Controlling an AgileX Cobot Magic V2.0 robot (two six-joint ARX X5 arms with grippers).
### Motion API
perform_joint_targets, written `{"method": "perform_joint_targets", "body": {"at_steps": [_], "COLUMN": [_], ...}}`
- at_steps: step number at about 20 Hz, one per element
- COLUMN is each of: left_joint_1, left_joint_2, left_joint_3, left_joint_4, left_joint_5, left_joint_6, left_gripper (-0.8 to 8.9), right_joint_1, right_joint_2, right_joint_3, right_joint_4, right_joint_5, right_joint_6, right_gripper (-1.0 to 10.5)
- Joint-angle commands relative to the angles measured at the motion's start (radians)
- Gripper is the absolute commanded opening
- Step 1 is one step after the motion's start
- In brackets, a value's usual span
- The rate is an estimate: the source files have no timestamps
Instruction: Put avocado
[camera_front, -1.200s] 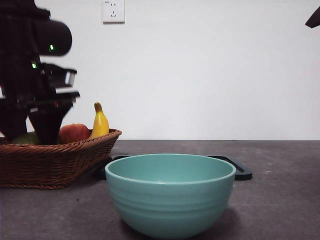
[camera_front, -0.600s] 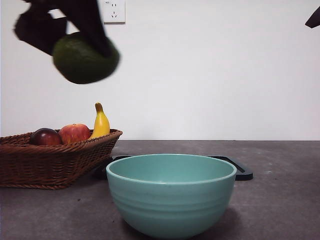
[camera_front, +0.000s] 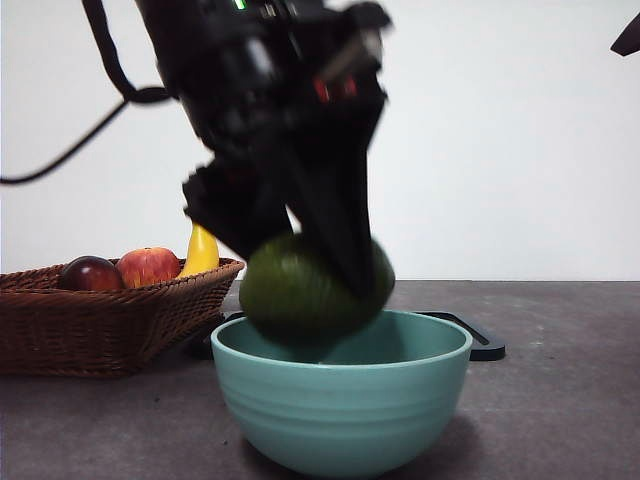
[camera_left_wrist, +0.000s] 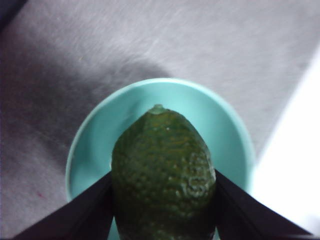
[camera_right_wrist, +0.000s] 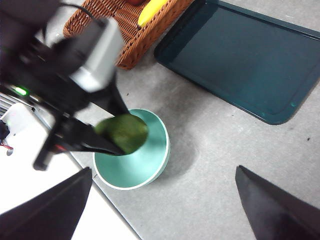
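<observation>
The avocado (camera_front: 300, 292), dark green and bumpy, hangs just over the rim of a teal bowl (camera_front: 340, 400) at the front middle of the table. My left gripper (camera_front: 305, 262) is shut on the avocado (camera_left_wrist: 162, 165), one black jaw on each side, with the bowl (camera_left_wrist: 85, 145) straight beneath it. From the right wrist view the avocado (camera_right_wrist: 122, 132) sits over the bowl (camera_right_wrist: 145, 167) on its side nearest the basket. My right gripper (camera_right_wrist: 163, 172) waits high above the table, open, with nothing between its jaws.
A wicker basket (camera_front: 100, 325) stands at the left with a red apple (camera_front: 148, 266), a dark red-purple fruit (camera_front: 90, 273) and a banana (camera_front: 201, 252) in it. A dark flat tray (camera_right_wrist: 240, 60) lies behind the bowl. The right arm's tip (camera_front: 628, 38) shows at the top corner.
The left gripper rose out of the basket with the avocado, swung right and came down over the bowl. The right arm has stayed still.
</observation>
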Motion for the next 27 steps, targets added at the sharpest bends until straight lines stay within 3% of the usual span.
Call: {"method": "perform_joint_targets", "body": {"at_steps": [1,9,12,18,27], "left_joint_1": [-0.027,-0.056,-0.056,-0.058,0.013], "left_joint_2": [0.051,0.114,0.114,0.107,-0.154], "left_joint_3": [0.017,0.017,0.017,0.018,0.018], "left_joint_4": [0.018,0.033,0.035,0.028,0.050], "left_joint_5": [-0.035,-0.043,-0.043,-0.042,-0.042], "left_joint_6": [0.012,0.013,0.012,0.003,-0.054], "left_gripper": [2.40,2.60,3.81,3.78,3.78], "right_joint_1": [0.005,0.005,0.005,0.005,0.005], "right_joint_2": [0.008,0.008,0.008,0.008,0.008], "right_joint_3": [0.019,0.019,0.019,0.019,0.019], "right_joint_4": [0.010,0.009,0.009,0.009,0.009], "right_joint_5": [0.001,0.001,0.001,0.001,0.001], "right_joint_6": [0.011,0.011,0.011,0.011,0.011], "right_gripper": [4.6,4.6,4.6,4.6,4.6]}}
